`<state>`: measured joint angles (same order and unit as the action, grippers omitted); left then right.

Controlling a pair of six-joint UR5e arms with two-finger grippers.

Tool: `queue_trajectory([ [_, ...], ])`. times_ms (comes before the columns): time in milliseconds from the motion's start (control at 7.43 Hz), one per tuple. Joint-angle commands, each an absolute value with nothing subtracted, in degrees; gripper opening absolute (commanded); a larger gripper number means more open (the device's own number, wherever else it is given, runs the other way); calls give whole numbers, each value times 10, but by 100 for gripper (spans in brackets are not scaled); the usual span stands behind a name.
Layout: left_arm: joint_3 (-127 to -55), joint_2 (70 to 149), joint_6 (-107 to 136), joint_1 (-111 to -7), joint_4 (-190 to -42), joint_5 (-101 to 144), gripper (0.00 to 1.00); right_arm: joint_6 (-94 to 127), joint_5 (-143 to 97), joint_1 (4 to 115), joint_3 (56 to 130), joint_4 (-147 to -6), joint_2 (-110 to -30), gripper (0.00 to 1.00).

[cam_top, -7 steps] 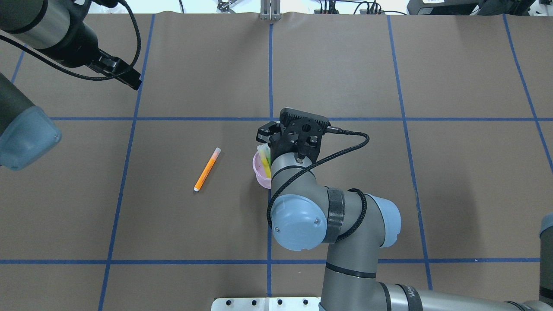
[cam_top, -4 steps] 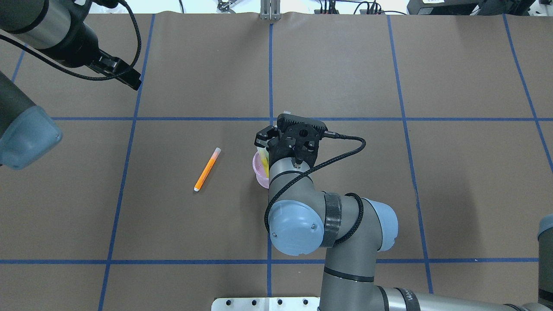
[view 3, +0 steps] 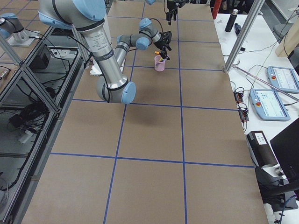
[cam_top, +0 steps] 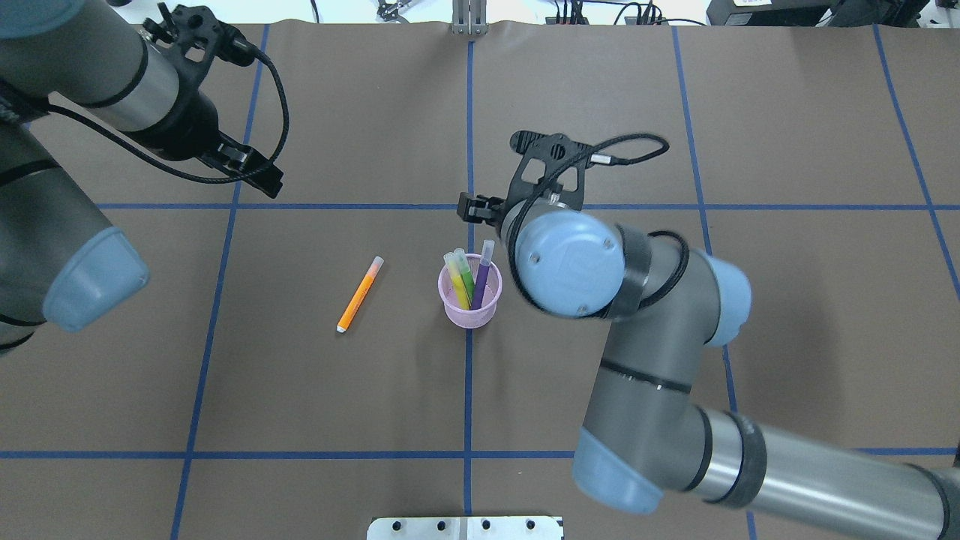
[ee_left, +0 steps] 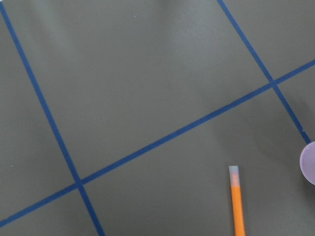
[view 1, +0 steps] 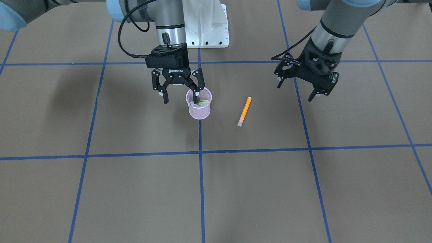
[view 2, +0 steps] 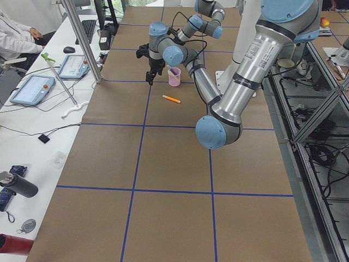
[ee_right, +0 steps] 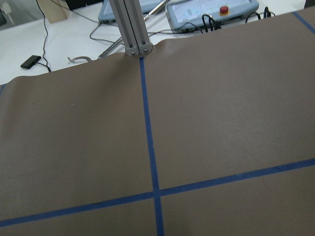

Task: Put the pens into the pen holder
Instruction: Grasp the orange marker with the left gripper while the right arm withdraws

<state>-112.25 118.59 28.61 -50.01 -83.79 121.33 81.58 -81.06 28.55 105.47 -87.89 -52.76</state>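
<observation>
the right gripper (view 1: pixel 180 98) was still close to the pen holder (cam_top: pixel 469 321), jaws apart and empty, and the purple pen (cam_top: pixel 484 274) now stood inside with the green pen (cam_top: pixel 465 279) and yellow pen (cam_top: pixel 455 283) (three of four home). only the orange pen (cam_top: pixel 359 295) lay on the table (cam_top: pixel 300 390), left of the holder, open paper all round it; the left gripper (view 1: pixel 295 91), jaws apart, hovered nearby.

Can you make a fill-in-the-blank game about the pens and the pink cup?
The pen lying on the table is ___.
The pink pen holder has ___ pens inside.
With the yellow pen and green pen stands a ___ one.
The right gripper is ___, holding nothing.
Missing words: orange, three, purple, open.
</observation>
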Motion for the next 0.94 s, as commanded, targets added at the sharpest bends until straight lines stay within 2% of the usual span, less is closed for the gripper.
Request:
queue_trajectory([
  [0, -1069, 1186, 341, -464, -904, 1213, 99, 717, -1028, 414, 1060, -922, -536, 100],
  [538, -942, 1224, 404, -393, -997, 1162, 99, 470, -1214, 577, 1060, -929, -618, 100],
  [808, -923, 1238, 418, -367, -998, 1136, 99, 385, -1252, 623, 1060, -929, -652, 100],
])
